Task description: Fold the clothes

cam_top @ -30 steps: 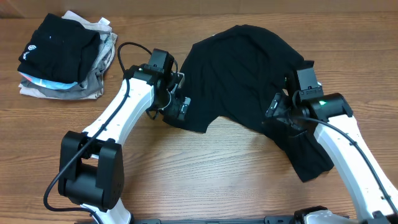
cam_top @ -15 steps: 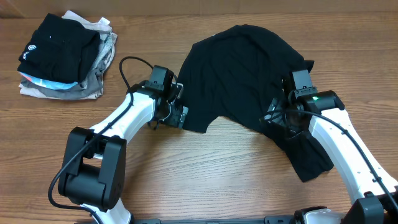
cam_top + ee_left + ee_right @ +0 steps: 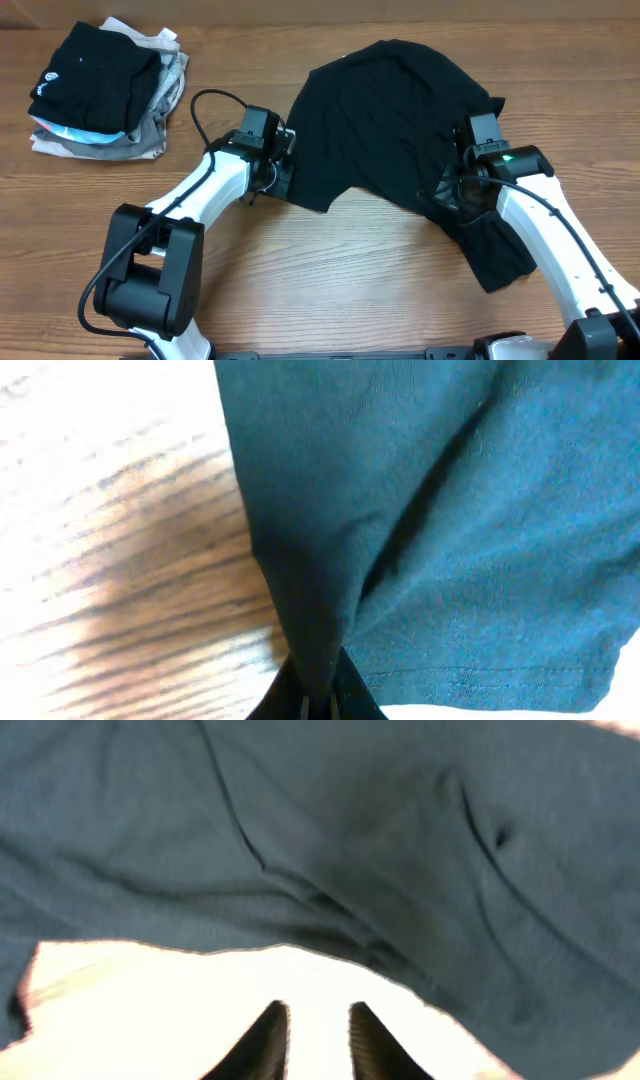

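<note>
Left end effector (image 3: 318, 705) has closed — pinching shirt (image 3: 390, 110) hem.

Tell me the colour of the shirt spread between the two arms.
The shirt is plain black; the overhead view shows it best.

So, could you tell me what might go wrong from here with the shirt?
1. The left jaws pinch only a narrow bunched fold of the shirt, which may slip out when lifted.
2. In the right wrist view no cloth lies between the right jaws and the hem sits ahead of them. They may close empty, and a one-sided pull would skew it.
</note>
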